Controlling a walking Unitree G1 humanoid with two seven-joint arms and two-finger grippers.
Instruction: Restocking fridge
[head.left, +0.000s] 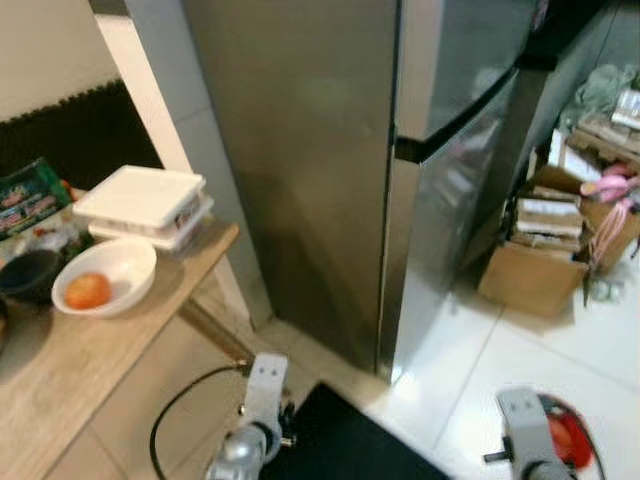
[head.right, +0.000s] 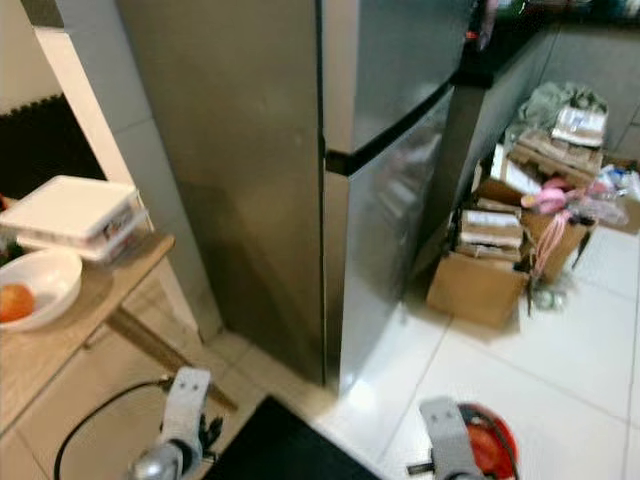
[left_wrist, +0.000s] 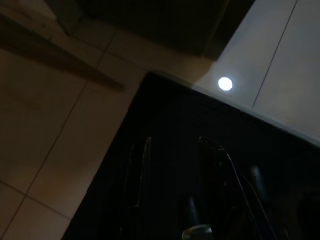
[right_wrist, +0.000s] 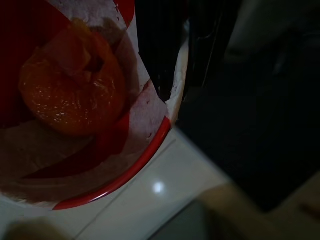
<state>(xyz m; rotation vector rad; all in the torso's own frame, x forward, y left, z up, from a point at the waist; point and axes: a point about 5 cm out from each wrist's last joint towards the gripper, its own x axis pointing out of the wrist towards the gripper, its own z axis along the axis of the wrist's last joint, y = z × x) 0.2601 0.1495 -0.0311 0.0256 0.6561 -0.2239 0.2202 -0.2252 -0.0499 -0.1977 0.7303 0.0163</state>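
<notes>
My right jaws pinch the rim of a red-rimmed bowl holding an orange fruit, low beside the closed steel fridge. My left jaws, dim, hang spread over a black mat.

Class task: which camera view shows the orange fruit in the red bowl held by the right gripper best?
The right wrist view: the orange fruit appears large in the red bowl. The eye views show a small red patch beside the right arm; the left wrist view shows dark floor.

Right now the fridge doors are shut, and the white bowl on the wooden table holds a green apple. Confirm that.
Not quite. The fridge doors are shut and the white bowl sits on the wooden table, but the fruit in it is orange, not a green apple. The left eye view shows it.
</notes>
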